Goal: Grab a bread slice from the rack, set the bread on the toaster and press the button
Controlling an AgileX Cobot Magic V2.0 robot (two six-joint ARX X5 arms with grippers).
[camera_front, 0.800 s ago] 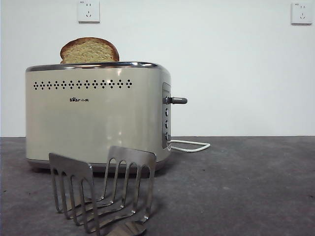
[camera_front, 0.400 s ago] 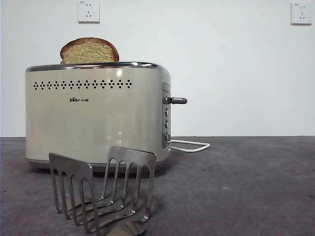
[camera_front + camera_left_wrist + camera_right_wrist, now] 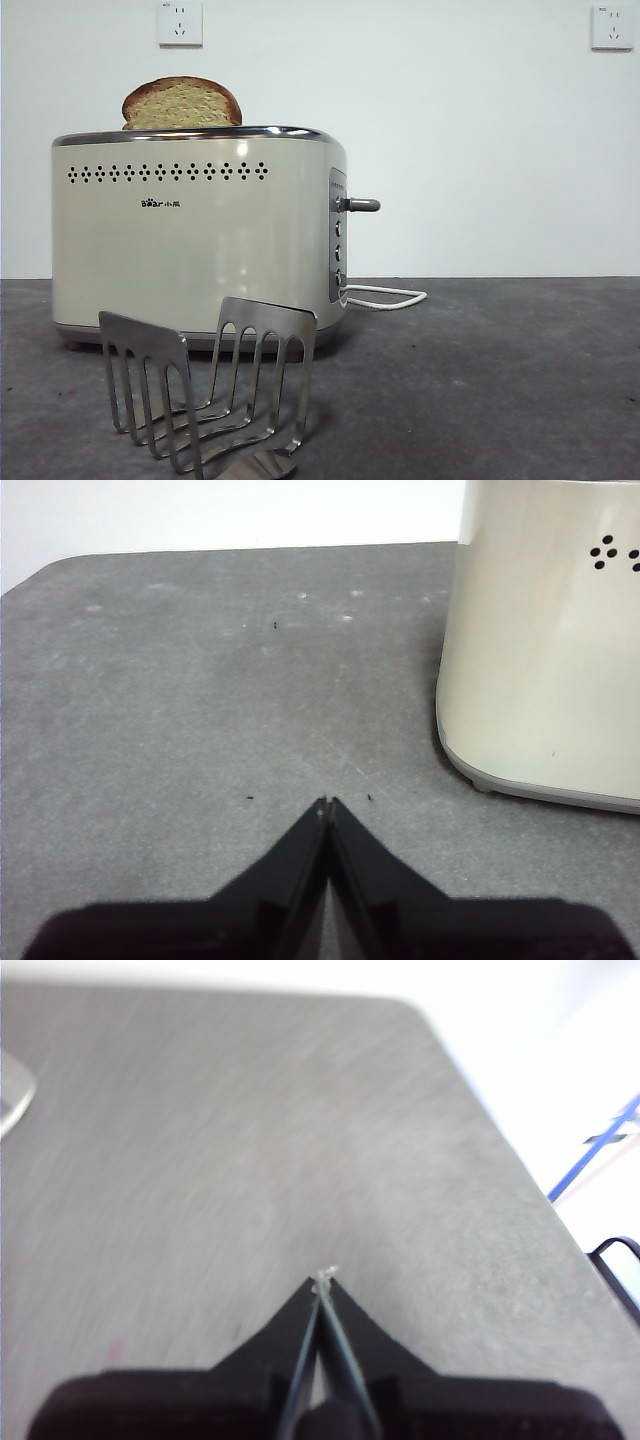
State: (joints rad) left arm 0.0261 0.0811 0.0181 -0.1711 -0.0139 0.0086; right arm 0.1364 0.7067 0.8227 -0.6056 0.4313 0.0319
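The slice of bread stands in the top of the cream toaster, its rounded crust sticking up above the chrome rim. The grey lever knob, the button, juts from the toaster's end panel, high on its travel. The silver rack stands empty in front of the toaster. My left gripper is shut and empty over bare table beside the toaster's end. My right gripper is shut and empty above the table near its corner. Neither gripper shows in the front view.
A white power cord loops on the table behind the toaster's end panel. Two wall sockets are on the white wall. A silver edge shows in the right wrist view. The grey table stretches to the right of the toaster.
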